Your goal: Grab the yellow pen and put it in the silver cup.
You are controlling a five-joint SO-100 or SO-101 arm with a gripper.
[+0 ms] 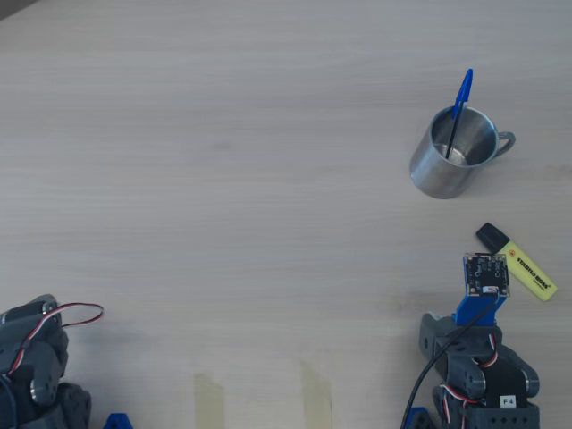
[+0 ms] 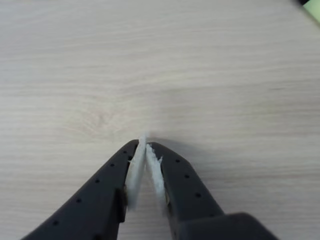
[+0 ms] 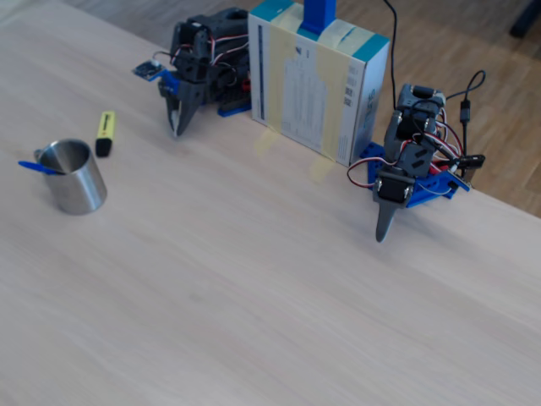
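The yellow pen [image 1: 527, 268] lies flat on the wooden table with its black cap toward the silver cup [image 1: 447, 161], which stands upright a short way beyond it. In the fixed view the yellow pen [image 3: 105, 131] lies just behind the silver cup [image 3: 74, 182]. My gripper [image 3: 176, 129] points down at the table right of the pen, apart from it. In the wrist view my gripper [image 2: 145, 144] is shut, white pads together on nothing, and only a corner of the yellow pen [image 2: 314, 9] shows at top right. From overhead my wrist camera board [image 1: 485, 273] sits right of the fingers.
A thin blue ballpoint pen [image 1: 459, 100] stands inside the cup. A second arm [image 3: 397, 182] rests at the right of the fixed view, beside a white and teal box [image 3: 313, 80]. Tape strips [image 1: 210, 398] lie near the table's edge.
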